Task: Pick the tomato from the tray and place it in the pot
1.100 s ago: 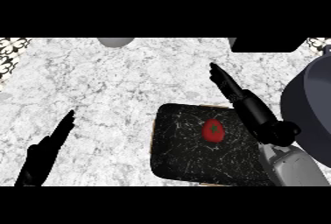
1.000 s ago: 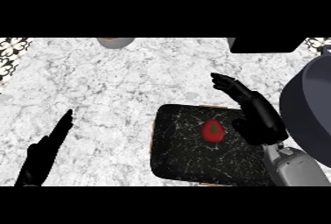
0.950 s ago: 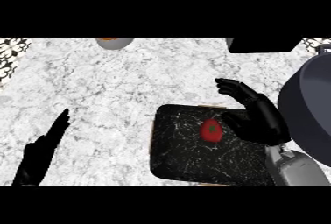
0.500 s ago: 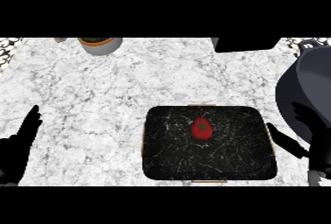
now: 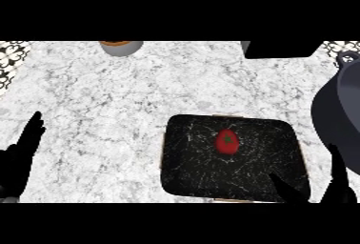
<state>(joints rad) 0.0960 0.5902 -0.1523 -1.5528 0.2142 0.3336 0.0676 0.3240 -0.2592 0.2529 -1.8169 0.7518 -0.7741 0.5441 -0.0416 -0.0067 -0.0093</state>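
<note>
A red tomato (image 5: 226, 141) with a green stem lies near the middle of the black speckled tray (image 5: 197, 167). The dark grey pot (image 5: 339, 114) stands just right of the tray, cut off by the view's right edge. My right hand (image 5: 338, 185) shows at the lower right, by the tray's near right corner, open with straight fingers and its thumb (image 5: 285, 188) over the tray's corner. It is apart from the tomato and holds nothing. My left hand (image 5: 20, 157) rests open at the lower left, fingers up.
A small potted plant stands at the counter's far edge. A dark block (image 5: 281, 49) sits at the far right. Patterned floor tiles (image 5: 10, 52) show past the marble counter (image 5: 105, 109) at the far left corner.
My right hand has pulled back from over the tray and tomato to the lower right corner. The tomato stays on the tray. The left hand has sunk toward the left edge.
</note>
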